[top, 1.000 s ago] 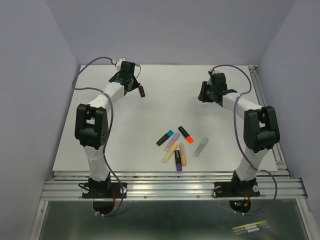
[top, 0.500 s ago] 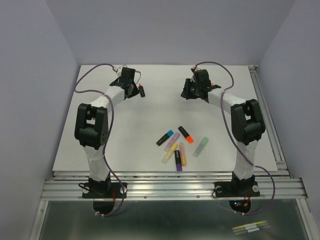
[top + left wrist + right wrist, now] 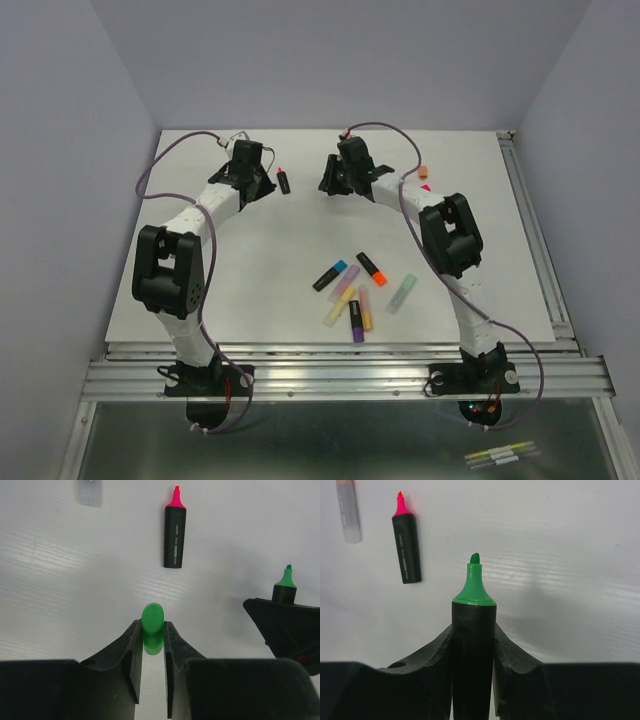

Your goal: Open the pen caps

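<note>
My left gripper (image 3: 151, 630) is shut on a small green cap (image 3: 151, 622) and holds it well above the table. My right gripper (image 3: 473, 630) is shut on a black pen with a bare green tip (image 3: 473, 600); this pen also shows at the right of the left wrist view (image 3: 285, 586). In the top view both grippers, left (image 3: 260, 182) and right (image 3: 331, 185), are at the back of the table, a short gap apart. Between them lies an uncapped black pen with a pink tip (image 3: 284, 181), also in both wrist views (image 3: 174, 537) (image 3: 406, 540).
Several capped pens lie in a cluster (image 3: 355, 295) at the table's middle front. Small orange and pink caps (image 3: 424, 172) lie at the back right. A pale grey piece (image 3: 348, 510) lies beyond the pink pen. The aluminium rail (image 3: 340, 370) runs along the near edge.
My right arm has swung left across the back of the table, bringing the green-tipped pen close to the left gripper. The left gripper has shifted only slightly.
</note>
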`<state>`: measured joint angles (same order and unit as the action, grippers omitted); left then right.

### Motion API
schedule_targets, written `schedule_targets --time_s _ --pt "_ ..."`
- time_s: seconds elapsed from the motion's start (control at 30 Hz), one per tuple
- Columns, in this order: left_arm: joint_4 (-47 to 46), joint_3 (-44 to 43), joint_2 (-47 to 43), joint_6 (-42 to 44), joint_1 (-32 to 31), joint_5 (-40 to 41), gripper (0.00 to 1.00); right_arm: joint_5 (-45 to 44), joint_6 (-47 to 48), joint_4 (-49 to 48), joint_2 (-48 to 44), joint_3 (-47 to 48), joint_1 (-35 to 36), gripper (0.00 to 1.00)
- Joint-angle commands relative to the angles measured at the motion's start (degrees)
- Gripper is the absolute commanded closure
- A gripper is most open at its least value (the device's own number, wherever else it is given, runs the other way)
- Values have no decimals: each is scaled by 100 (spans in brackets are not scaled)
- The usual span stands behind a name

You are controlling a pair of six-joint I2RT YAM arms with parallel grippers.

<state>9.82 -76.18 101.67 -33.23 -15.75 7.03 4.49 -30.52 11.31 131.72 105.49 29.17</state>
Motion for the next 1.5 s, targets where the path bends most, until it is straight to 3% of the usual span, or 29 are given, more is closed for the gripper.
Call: schedule_targets --time_s 0.0,0.33,0.47,0.57,0.67,0.83,0.97,1.1,1.3,1.47 --pt "-253 235 -463 -25 -16 -166 100 -177 -173 -94 388 849 133 81" --pt "-455 516 -727 -104 -25 -342 100 -10 -287 187 1584 2282 546 72" --pt "-490 587 -815 -104 -25 -386 100 -10 -481 144 1690 2362 607 53" --pt "-508 640 -850 -87 -16 -421 100 52 -481 108 1664 2379 625 47" --pt "-543 657 -886 -87 -25 -474 100 70 -394 248 1515 2345 625 26" --pt "-622 552 -850 -87 -25 -659 100 -334 -226 293 786 1993 573 1" --pt "-640 333 -780 -87 -112 -668 100 -397 -445 398 -37 1441 239 0" --pt "-640 -80 -421 1 -332 -850 100 -414 -656 65 -1196 -233 -261 0" --pt "-334 -1722 938 274 -876 -1115 100 -1240 -1121 98 -2921 -2538 -1604 0" --pt "72 -3670 2450 335 -1377 -1572 100 -1651 -983 232 -3696 -3428 -2020 0"
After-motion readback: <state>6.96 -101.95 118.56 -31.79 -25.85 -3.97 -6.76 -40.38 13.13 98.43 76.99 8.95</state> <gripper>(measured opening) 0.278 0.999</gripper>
